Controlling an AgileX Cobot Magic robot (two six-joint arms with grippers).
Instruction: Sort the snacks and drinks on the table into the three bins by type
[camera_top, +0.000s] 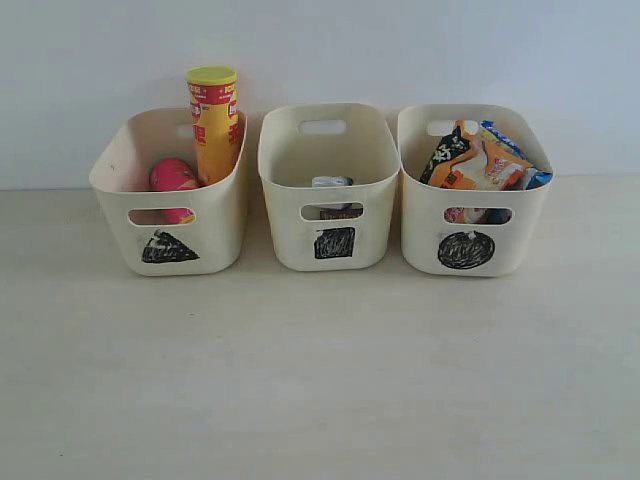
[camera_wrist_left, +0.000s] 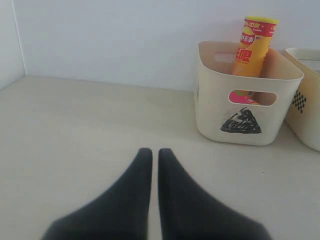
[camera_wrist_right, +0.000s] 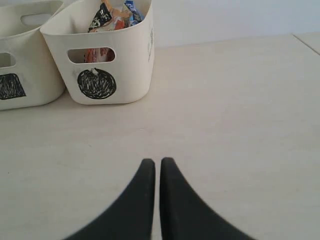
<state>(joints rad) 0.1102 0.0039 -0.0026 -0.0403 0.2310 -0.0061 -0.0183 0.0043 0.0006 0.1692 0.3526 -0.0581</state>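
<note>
Left bin (camera_top: 225, 225), ten o'clock, holds canisters (camera_top: 213, 125). Middle bin (camera_top: 290, 232), twelve o'clock, holds cartons (camera_top: 332, 184). Right bin (camera_top: 520, 232), two o'clock, holds bags (camera_top: 480, 160).

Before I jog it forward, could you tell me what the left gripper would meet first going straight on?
Its way looks free over the pale beige table, probably until the white wall; the cream triangle-marked plastic bin stands aside.
</note>
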